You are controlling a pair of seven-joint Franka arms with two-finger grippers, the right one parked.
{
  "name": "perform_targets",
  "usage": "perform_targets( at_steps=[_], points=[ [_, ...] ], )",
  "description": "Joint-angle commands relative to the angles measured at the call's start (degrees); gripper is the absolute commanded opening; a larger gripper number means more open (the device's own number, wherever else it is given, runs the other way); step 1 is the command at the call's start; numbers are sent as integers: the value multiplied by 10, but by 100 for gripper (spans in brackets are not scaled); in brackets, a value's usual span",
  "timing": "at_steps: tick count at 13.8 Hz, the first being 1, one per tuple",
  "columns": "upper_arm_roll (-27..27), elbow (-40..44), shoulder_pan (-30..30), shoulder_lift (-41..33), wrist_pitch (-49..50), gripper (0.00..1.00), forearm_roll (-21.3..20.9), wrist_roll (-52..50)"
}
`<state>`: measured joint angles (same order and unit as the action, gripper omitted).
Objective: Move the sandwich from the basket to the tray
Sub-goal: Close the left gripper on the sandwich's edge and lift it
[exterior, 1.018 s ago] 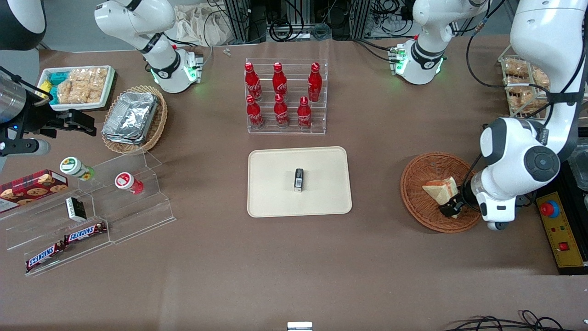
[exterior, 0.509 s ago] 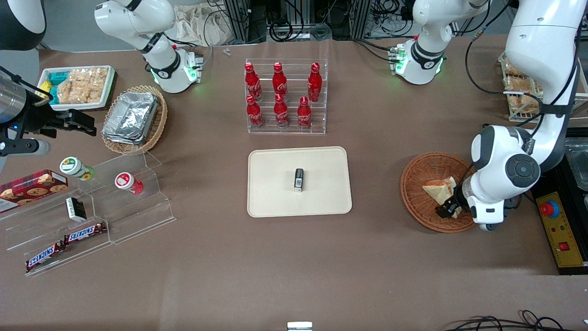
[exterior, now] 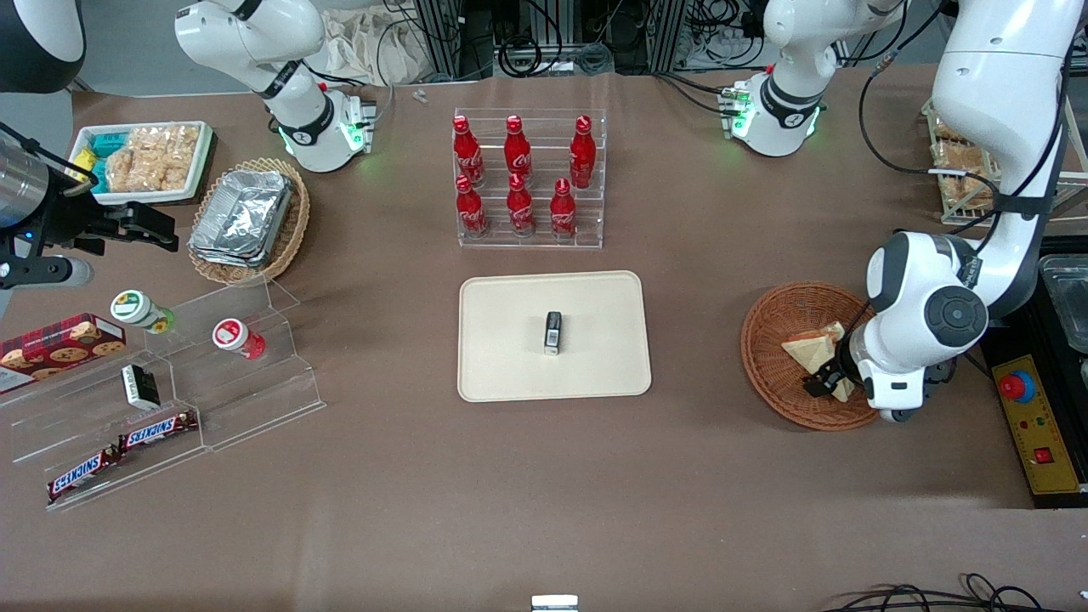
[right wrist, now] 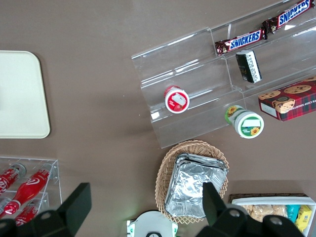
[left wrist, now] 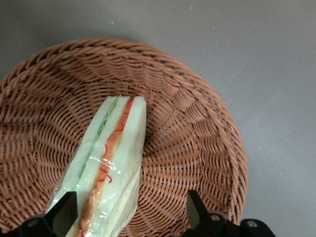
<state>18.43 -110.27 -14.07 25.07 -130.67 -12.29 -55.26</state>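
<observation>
The sandwich (left wrist: 106,165) lies on edge in the basket (left wrist: 207,138), a soft, light wedge in slick clear wrap with its red and green filling facing me. My gripper (left wrist: 129,213) hovers over its wide end, fingers (left wrist: 63,213) spread and holding nothing. I judge a gentle pinch across the flat bread faces best, since squeezing hard would crush it.

Reddish-brown woven basket (left wrist: 197,128), pale sandwich (left wrist: 106,168) striped red-orange and green, black pincer (left wrist: 129,217) above it, cream tray (exterior: 510,297).
</observation>
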Motion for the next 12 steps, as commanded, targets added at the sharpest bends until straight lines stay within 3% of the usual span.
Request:
perform_targets(
  at_steps=[1,6,12],
  points=[
    [0,10,-4,-8,0,100,-17,-17],
    [1,23,-3,-9,44,100,-44,-18],
    [0,-25,-3,-7,3,100,-45,-42]
  ],
)
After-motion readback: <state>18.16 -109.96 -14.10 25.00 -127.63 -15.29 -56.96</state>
